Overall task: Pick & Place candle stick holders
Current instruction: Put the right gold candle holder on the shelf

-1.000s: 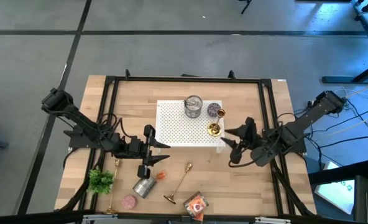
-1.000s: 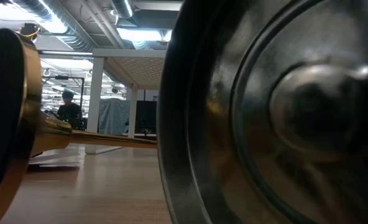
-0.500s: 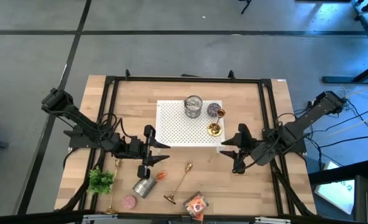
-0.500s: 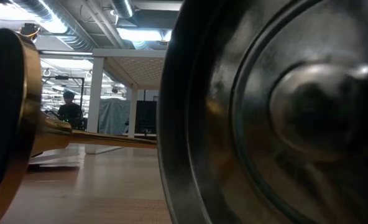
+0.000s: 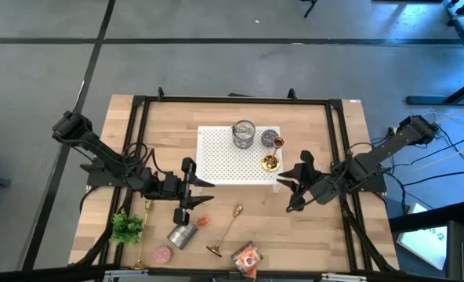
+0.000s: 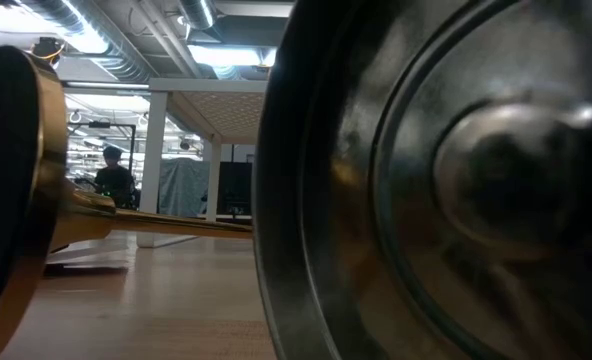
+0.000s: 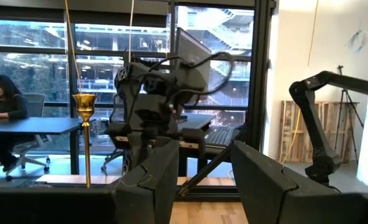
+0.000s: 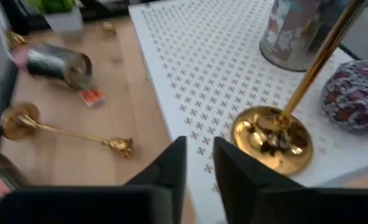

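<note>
1 brass candle stick holder (image 5: 270, 162) stands upright on the white perforated platform (image 5: 216, 160), near the platform's edge toward the right arm. In the right wrist view its round flared base (image 8: 271, 137) sits flat on the platform and its slim stem rises at a slant out of the picture. A 2nd candle stick holder (image 5: 226, 230) lies on its side on the bare wooden worktop (image 5: 326, 227), below the platform in the high view, its base toward the worktop's front edge. A 3rd candle stick holder (image 5: 142, 235) lies flat near the left front corner, just beside a small green plant (image 5: 127, 227).

On the platform behind the upright holder stand a patterned tin (image 5: 244, 134) and a round mosaic bowl (image 5: 271, 139). A silver tin (image 5: 182, 234) lies tipped over on the worktop between the 2 fallen holders, with a small pink candle (image 5: 163, 254) and an orange packet (image 5: 248, 257) near the front edge.

The right hand (image 5: 293, 188) hovers just beside the platform's corner, close to the upright holder but apart from it; its 2 dark fingers (image 8: 168, 163) stand only a narrow gap apart, with nothing between them. The left hand (image 5: 193, 194) waits over the worktop left of the platform, fingers partly open and empty.
</note>
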